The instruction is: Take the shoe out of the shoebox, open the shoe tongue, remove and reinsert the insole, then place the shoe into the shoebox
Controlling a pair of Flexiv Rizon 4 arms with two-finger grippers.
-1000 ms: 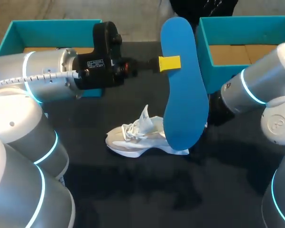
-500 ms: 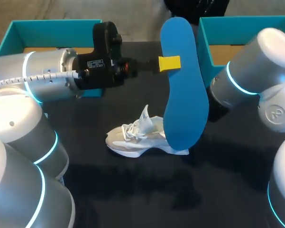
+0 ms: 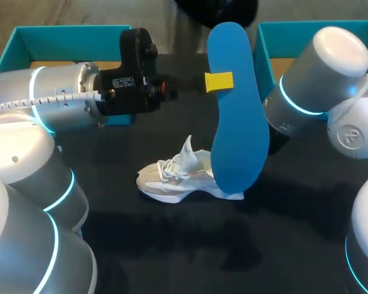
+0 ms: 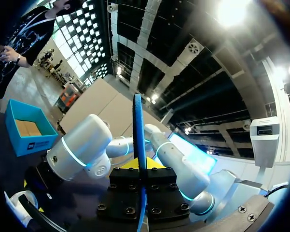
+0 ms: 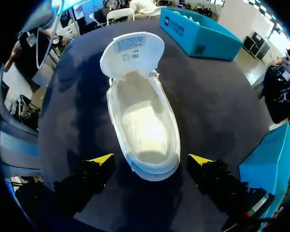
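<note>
Right, the shoe [image 3: 184, 177] sits upright on its sole on the dark table [image 3: 171, 245], outside both boxes. Its long axis runs across the head view, toe toward my left arm's side, heel toward my right arm's. The tongue stands up above the laces. From the right wrist view the shoe [image 5: 142, 121] points straight away, tongue flipped forward, opening wide and pale inside. The right gripper [image 5: 151, 159] hangs just behind the heel, its 2 fingers spread wide, 1 on each side of the heel and clear of it.

Above the shoe's heel end, the blue insole [image 3: 236, 110] is up in the air, long axis steep, the broad end down by the shoe, the narrow end high. The left gripper [image 3: 219, 81] pinches it near that upper part. In the left wrist view the insole [image 4: 139, 125] shows edge-on, clamped between the fingers of the left gripper [image 4: 141, 166].

Beyond the shoe, 2 teal shoeboxes: 1 [image 3: 67, 33] on the toe side, 1 [image 3: 318, 30] on the heel side, both well apart from it.
</note>
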